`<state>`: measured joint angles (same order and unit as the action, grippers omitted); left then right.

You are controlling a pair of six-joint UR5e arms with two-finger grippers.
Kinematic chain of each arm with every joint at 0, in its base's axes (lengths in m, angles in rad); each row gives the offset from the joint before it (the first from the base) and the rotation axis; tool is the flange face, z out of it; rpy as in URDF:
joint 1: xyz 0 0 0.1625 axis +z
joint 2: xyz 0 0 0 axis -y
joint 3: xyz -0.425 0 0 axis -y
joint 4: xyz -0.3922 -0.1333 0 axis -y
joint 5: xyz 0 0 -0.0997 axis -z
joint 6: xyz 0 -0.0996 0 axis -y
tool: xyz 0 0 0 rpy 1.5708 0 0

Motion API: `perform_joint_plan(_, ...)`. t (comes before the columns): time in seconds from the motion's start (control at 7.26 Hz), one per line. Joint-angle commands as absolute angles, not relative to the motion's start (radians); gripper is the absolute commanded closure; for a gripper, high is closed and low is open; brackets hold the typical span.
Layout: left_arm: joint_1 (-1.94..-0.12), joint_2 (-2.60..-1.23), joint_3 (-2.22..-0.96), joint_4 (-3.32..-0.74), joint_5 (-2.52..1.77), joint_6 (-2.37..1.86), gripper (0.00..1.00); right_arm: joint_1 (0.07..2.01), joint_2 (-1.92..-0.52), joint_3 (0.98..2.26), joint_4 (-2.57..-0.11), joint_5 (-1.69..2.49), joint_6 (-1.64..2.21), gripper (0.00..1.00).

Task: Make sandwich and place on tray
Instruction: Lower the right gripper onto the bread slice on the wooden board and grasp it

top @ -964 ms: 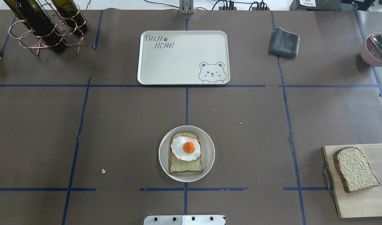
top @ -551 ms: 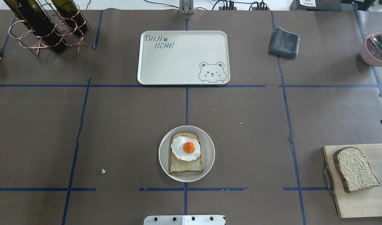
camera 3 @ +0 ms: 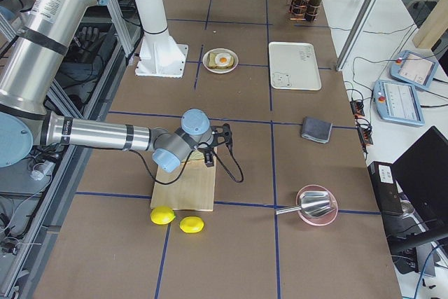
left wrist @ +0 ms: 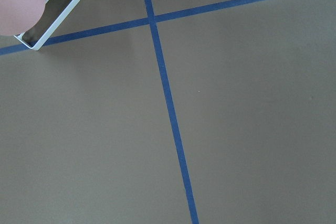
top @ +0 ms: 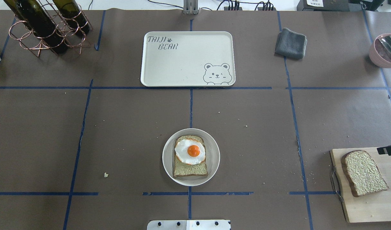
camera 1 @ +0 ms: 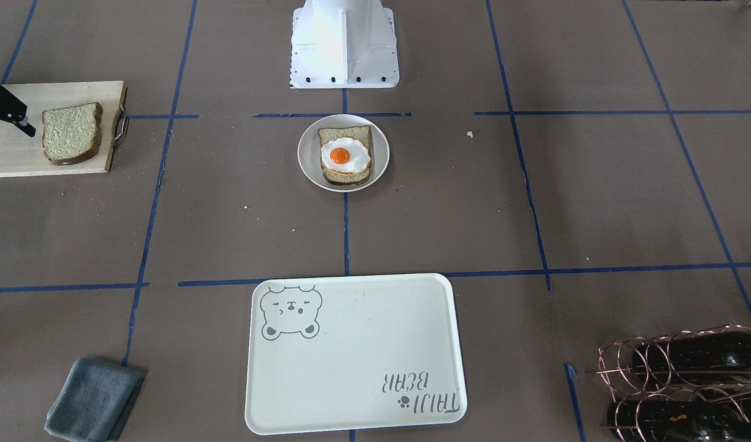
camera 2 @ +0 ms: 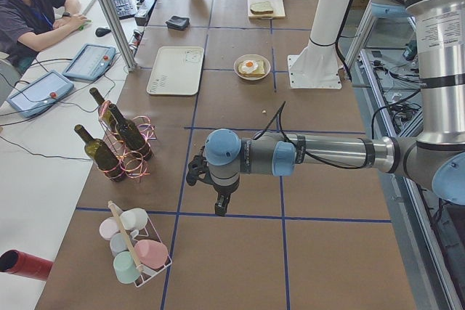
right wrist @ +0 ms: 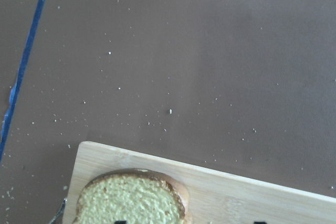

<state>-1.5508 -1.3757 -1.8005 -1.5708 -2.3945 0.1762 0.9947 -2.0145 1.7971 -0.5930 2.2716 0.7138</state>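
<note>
One bread slice [top: 190, 171] lies on a small round white plate [top: 214, 156] at the table's near middle, with the fried egg [top: 189, 151] on top. The second slice [top: 364, 172] lies on a wooden cutting board [top: 374, 207] at the near right. The cream bear tray [top: 182, 60] sits bare at the far middle. My right gripper [camera 1: 7, 126] hovers open over the board's far edge beside the second slice; its fingertips [right wrist: 122, 222] show wide apart in the wrist view. My left gripper [camera 2: 218, 205] hangs over bare table far to the left; I cannot tell whether it is open.
A copper rack with wine bottles [top: 45, 25] stands at the far left. A folded grey cloth [top: 290, 43] and a pink bowl with a metal scoop [top: 385, 51] are at the far right. Two lemons [camera 3: 176, 220] lie past the board. A mug rack [camera 2: 134, 248] stands near the left arm.
The right gripper came into the overhead view from the right edge and moved toward the robot, to the far edge of the cutting board. Nothing else moved.
</note>
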Motion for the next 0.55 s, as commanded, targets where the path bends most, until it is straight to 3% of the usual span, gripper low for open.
perform_joint_plan(0.0,-1.551,-1.374,-1.799,-1.571,-2.393,0.176,0.00,0.867,-2.026,1.764,-0.473,2.168,0.860,0.30)
perform_joint_plan(0.28,-1.551,-1.374,-1.799,-1.571,-2.393,0.176,0.00,0.816,-2.026,1.689,-0.326,2.129,0.905,0.30)
perform_joint_plan(0.41,-1.551,-1.373,-1.801,-1.571,-2.393,0.176,0.00,0.813,-2.028,1.689,-0.325,2.129,0.905,0.35)
